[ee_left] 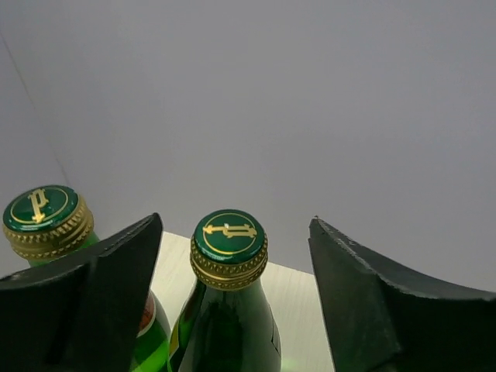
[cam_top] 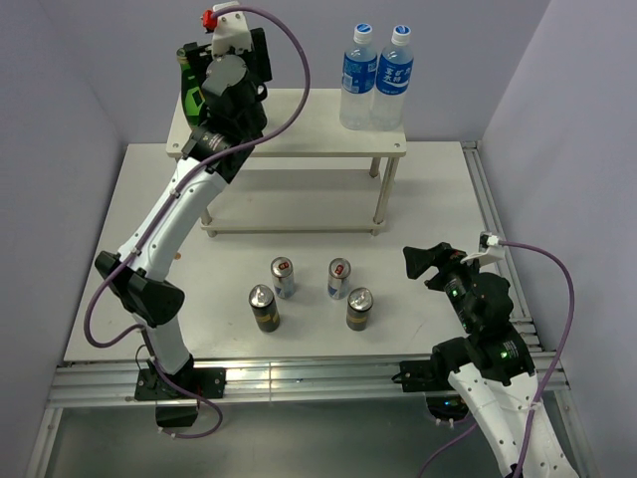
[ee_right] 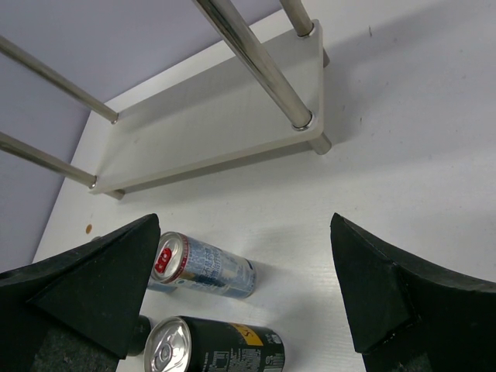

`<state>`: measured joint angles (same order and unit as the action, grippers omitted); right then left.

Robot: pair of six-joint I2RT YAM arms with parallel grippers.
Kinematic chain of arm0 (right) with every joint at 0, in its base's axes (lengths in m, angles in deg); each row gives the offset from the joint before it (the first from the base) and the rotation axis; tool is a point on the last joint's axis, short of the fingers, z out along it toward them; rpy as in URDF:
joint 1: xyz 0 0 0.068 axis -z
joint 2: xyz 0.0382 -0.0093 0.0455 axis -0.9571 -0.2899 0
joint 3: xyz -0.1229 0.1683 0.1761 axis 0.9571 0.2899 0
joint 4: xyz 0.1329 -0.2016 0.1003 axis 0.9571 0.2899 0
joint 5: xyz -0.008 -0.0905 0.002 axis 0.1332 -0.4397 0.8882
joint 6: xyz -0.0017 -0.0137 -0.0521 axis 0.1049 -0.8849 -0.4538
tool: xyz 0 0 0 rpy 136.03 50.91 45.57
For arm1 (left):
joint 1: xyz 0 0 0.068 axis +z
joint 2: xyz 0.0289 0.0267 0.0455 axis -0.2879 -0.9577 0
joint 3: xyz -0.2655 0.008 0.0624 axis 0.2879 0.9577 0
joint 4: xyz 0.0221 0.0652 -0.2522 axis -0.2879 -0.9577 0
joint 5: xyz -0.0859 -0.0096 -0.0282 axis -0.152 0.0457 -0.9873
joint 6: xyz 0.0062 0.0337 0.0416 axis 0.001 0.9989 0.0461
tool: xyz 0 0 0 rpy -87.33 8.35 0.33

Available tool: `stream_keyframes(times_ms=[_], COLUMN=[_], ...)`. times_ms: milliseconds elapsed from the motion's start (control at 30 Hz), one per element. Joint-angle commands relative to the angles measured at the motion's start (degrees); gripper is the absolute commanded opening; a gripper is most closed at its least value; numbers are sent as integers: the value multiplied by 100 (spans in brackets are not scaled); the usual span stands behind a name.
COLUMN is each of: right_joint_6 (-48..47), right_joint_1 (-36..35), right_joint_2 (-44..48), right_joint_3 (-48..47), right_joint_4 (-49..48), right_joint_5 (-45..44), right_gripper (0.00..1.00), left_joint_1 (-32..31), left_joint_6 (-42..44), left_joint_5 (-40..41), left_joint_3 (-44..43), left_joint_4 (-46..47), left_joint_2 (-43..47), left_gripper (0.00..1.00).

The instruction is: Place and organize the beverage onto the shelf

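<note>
— Where, the green bottles (ee_left: 229, 310)?
— Standing upright on the top board of the shelf (cam_top: 299, 124), at its left end, toward the far left corner of the surface (cam_top: 438, 199). One between the fingers of the left tool (ee_left: 234, 219), the other bottle (ee_left: 45, 221) just beside it, outside the left finger.
— Pinched?
— No. Spread wide, with a gap on either side of the gold neck; touching neither finger.
— And the cans?
— Down on the surface in front of the shelf, toward the near edge. Two silver cans (cam_top: 284, 277) side by side, two dark cans (cam_top: 264, 309) just nearer, all upright and apart.
— The right tool (ee_right: 246, 219)?
— Spread as well, holding nothing. Hanging over the near right part of the surface, facing one silver can and one dark can.
— Anything else up top?
— Two water bottles (cam_top: 376, 80), touching, at the right end of the top board.
</note>
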<state>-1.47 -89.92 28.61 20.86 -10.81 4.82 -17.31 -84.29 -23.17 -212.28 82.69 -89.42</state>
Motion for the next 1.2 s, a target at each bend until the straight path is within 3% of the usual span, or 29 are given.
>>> stream_keyframes(times_ms=[0, 133, 467, 667, 733, 833, 867, 933, 967, 1000, 1033, 1167], right_joint_6=[21, 21, 21, 29, 29, 38, 38, 21, 29, 29, 29, 47], right_joint_1=[-63, -54, -54, -63, -54, -54, -63, -71, -80, -98, -89, -107], right_joint_2=[31, 14, 14, 14, 23, 14, 14, 14, -4, -4, -12, -21], right_joint_3=[25, 24, 25, 16, 7, -19, -28, -37, -37, -37, -28, -28], right_joint_4=[-143, -143, -152, -134, -117, -82, -73, -64, -55, -55, -64, -73], right_joint_5=[-111, -120, -137, -155, -146, -137, -129, -102, -102, -120, -128, -225], right_gripper=[97, 97, 97, 97, 97, 97, 97, 97, 97, 97, 97, 97], left_joint_1=[3, -15, -594, -1208, -1437, -2514, -2807, -3604, -3853, -4038, -4258, -4961], left_joint_6=[-127, -198, -49, 153, 22, -757, -1448, -2460, -3745, -4506, -5958, -7743], left_joint_5=[-152, -197, 427, 1288, 1769, 2455, 2466, 2589, 2511, 2371, 2074, 1773], left_joint_3=[-13, 92, 944, 1445, 1656, 2235, 2454, 3043, 3445, 3658, 3921, 5967], left_joint_4=[340, 138, 260, 331, -115, -1169, -1589, -3108, -4228, -4900, -5368, -5916], left_joint_2=[316, 386, 1044, 1466, 1808, 2467, 2660, 3144, 3276, 3495, 3602, 4287], left_gripper=[89, 99, 99, 99, 99, 95, 95, 94, 95, 95, 94, 94])
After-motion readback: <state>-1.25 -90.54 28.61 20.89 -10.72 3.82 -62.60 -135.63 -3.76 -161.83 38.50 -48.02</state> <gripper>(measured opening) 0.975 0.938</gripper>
